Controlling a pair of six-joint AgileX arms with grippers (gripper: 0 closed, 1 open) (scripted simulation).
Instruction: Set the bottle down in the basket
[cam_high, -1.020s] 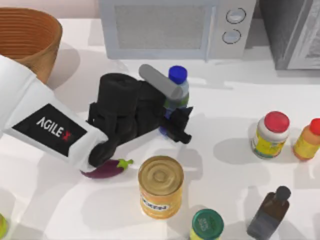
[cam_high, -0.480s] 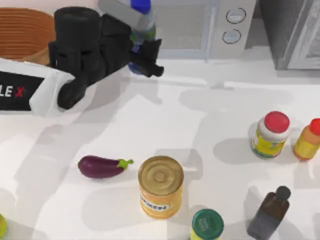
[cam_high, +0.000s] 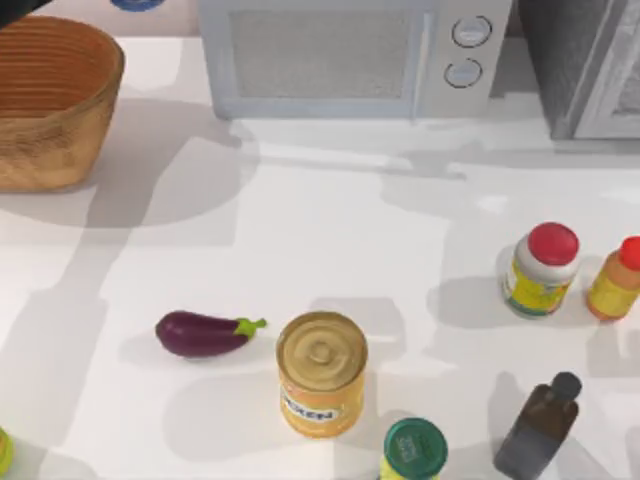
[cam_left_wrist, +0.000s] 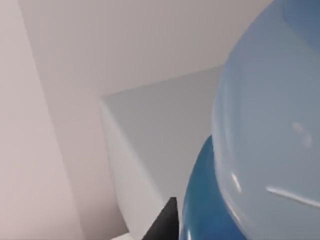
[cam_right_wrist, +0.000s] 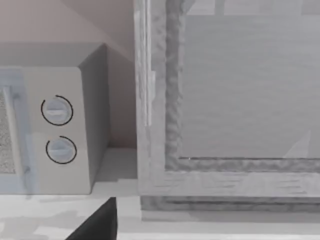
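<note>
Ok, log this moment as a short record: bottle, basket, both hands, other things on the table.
bottle: blue base at the top view's far edge, just right of the basket; clear body and blue base close up in the left wrist view
basket: far-left corner of the table, nothing visible in it
left hand: dark tip beside the bottle's base
right hand: faces the microwave
table: eggplant, can, red-capped jar, brown bottle

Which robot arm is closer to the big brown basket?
The left one. Its gripper carries the bottle at the top view's upper edge, just beyond the basket. The right gripper faces the microwave and a grey cabinet, on the table's right side.
</note>
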